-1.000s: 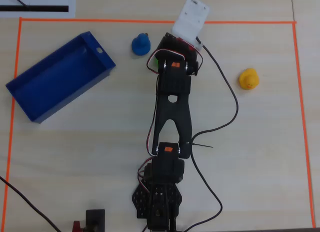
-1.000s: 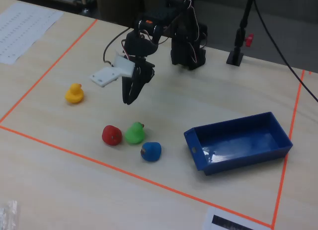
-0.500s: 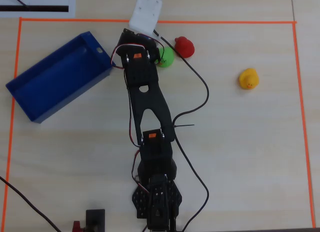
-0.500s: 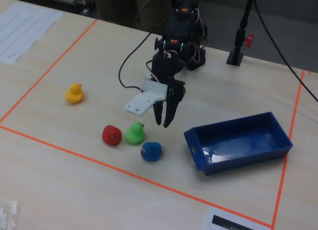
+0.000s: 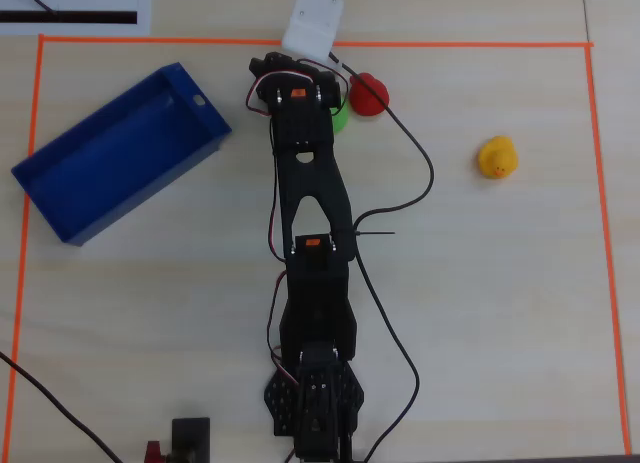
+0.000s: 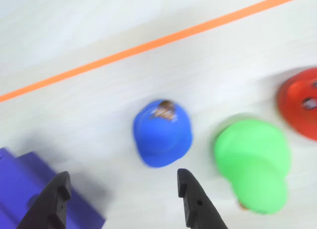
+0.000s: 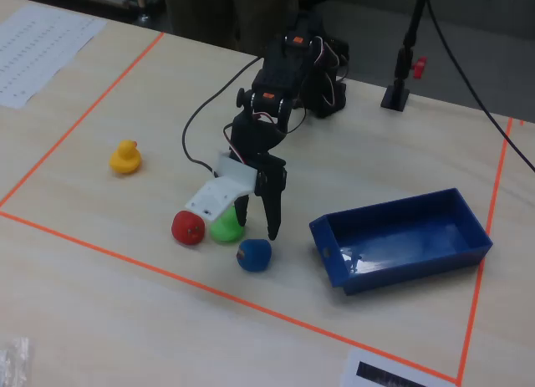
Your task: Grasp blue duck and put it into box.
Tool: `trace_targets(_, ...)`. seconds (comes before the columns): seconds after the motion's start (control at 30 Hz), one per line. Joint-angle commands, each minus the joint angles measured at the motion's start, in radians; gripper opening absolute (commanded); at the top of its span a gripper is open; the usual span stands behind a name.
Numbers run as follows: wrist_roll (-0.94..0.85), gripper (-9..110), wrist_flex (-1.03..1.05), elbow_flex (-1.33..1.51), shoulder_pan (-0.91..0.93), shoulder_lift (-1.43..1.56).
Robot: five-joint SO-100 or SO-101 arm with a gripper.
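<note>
The black two-finger gripper [image 7: 257, 226] is hovering with jaws spread and empty over the small rounded blue toy duck [image 6: 162, 133], sitting ungrasped on the surface near the shallow blue plastic box [image 7: 468, 224]; grasping and placing are pending

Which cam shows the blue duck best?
Wrist view: the blue duck sits near centre, unobstructed, just beyond the open claw. The fixed view shows it small but clear below the claw tips. In the overhead view the arm hides it.

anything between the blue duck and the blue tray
Nothing but bare tabletop lies between the small blue toy duck and the shallow blue plastic tray in the fixed view; the open end effector hangs just above the duck.
</note>
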Motion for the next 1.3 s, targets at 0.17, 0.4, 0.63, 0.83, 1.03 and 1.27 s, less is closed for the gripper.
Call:
trace_targets(0.17, -0.028, 29, -0.038, -0.072, 0.035, -0.057)
trace_targets(0.4, 0.006, 29, -0.169, 0.032, 0.023, -0.097)
trace_targets(0.63, 0.046, 26, -0.239, 0.060, 0.006, -0.150)
trace_targets(0.83, 0.245, 0, -0.089, -0.041, 0.002, -0.044)
trace_targets(1.03, 0.491, 0, 0.350, -0.414, -0.129, 0.156)
trace_targets(1.27, 0.574, 0, 0.581, -0.506, -0.517, 0.253)
